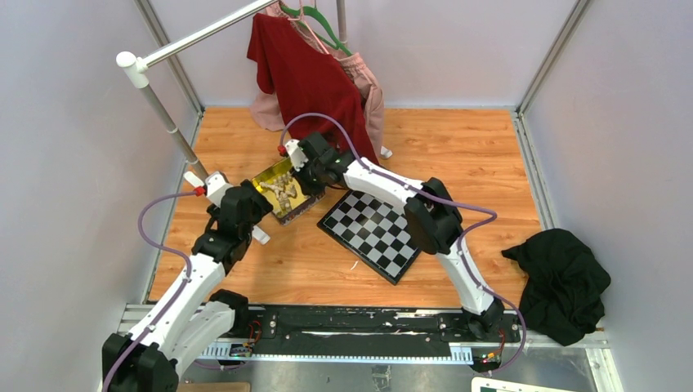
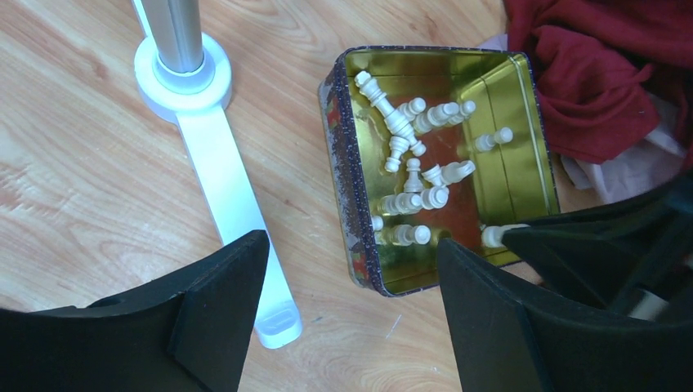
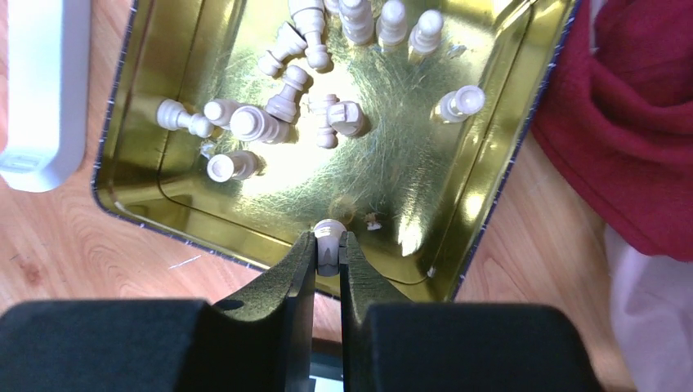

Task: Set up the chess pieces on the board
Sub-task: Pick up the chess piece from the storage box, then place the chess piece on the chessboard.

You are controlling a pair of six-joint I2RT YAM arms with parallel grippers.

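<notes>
Several cream chess pieces (image 3: 282,106) lie loose in the gold tin (image 3: 490,163), which sits left of the checkered board (image 1: 372,233). My right gripper (image 3: 328,245) is over the tin's near edge, shut on one cream chess piece (image 3: 328,233) pinched between its fingertips. In the left wrist view the same pieces (image 2: 409,155) lie in the tin (image 2: 347,196). My left gripper (image 2: 351,269) hangs open just left of the tin's near corner, nothing between its fingers. The visible part of the board carries no pieces in the top view.
A white rack foot (image 2: 221,180) and its pole (image 2: 176,33) stand on the wooden floor left of the tin. Red and pink garments (image 1: 306,73) hang behind the tin, touching its far side. A black cloth (image 1: 564,278) lies at the right.
</notes>
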